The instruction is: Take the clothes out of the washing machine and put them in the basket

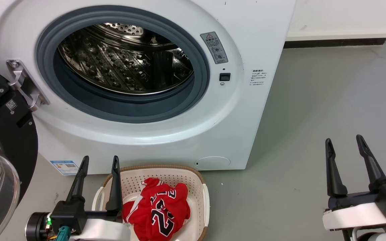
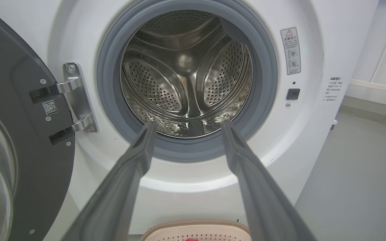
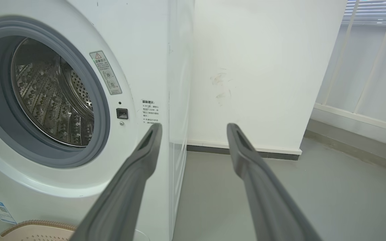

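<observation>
The red clothes [image 1: 156, 209] lie in the basket [image 1: 202, 187], just beside the left gripper [image 1: 100, 158] and well apart from the right gripper [image 1: 343, 138], both spread wide and holding nothing, and the washing machine [image 1: 230, 117] looks empty.

Washing machine [image 1: 166, 134]: white front-loader, door swung open, port straight ahead of left claw [image 1: 100, 158]. Basket [image 1: 198, 182]: cream w/ brown rim, on floor just right of that claw, near machine's base. Clothes [image 1: 159, 207]: red jersey, white-black numbers, crumpled inside basket.
</observation>
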Robot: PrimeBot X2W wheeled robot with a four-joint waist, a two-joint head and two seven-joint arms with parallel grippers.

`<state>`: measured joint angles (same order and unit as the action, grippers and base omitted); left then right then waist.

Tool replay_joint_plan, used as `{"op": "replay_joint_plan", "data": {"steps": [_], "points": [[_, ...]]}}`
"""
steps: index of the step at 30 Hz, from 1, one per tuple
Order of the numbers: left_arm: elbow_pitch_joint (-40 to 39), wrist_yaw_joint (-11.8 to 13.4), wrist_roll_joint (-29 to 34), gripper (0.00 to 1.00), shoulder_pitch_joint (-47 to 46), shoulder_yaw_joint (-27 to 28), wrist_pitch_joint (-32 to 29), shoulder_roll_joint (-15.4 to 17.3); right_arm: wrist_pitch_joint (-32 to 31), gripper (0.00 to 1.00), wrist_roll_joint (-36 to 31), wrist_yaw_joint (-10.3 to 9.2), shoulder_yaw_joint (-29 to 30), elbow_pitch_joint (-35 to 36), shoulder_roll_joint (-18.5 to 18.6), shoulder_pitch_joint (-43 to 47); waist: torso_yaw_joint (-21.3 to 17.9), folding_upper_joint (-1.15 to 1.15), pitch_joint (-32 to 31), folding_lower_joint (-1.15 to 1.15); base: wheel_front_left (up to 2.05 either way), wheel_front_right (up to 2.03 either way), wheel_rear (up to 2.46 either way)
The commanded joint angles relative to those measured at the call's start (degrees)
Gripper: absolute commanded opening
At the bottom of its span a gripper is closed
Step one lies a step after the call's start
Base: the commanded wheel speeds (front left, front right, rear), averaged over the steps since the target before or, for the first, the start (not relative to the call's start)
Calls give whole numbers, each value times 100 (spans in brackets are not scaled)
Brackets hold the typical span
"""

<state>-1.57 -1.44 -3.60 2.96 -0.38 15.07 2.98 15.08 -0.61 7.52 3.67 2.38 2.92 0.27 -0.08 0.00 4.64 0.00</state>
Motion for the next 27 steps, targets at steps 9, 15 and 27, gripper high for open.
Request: {"op": "replay_joint_plan", "data": {"steps": [9,15,27], "points": [[-64,24,-106,100,-55,-62,15,-14,13,100,-43,-6,-36,-82,-8,49,-41,0,8,0,0,0,0],[122,4,-307,0,62,-107,-38,-1,-38,0,174,1,-76,-242,-2,27,-43,0,4,1,0,0,0],[354,-88,-1809,0,-108,-78,-303,90,-307,0,1766,0,-117,-472,88,-100,-38,0,-40,1,0,0,0]]}}
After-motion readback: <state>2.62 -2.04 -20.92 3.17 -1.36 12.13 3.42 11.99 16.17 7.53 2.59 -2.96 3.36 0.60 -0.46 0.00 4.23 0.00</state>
